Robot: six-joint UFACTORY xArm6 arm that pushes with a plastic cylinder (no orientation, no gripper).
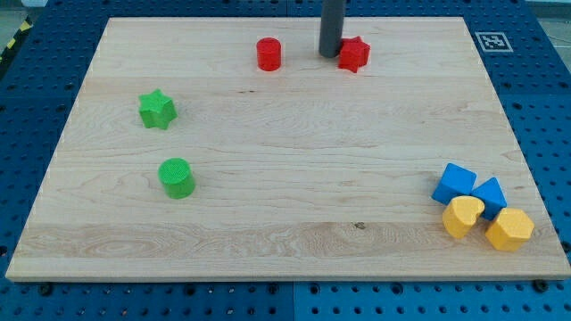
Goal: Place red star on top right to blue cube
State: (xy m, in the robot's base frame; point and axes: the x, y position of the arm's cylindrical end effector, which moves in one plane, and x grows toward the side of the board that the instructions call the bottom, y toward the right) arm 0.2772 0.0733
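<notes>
The red star point(354, 54) lies near the view's top, right of centre. My tip point(331, 54) stands just left of the red star, touching or almost touching it. The blue cube point(455, 183) lies at the view's lower right, far from the star. A second blue block point(489, 195) sits against its right side.
A red cylinder point(268, 54) lies left of my tip. A green star point(157, 110) and a green cylinder point(177, 177) lie at the view's left. Two yellow blocks point(463, 217) point(509, 229) sit just below the blue blocks. The wooden board point(285, 241) has its right edge close to them.
</notes>
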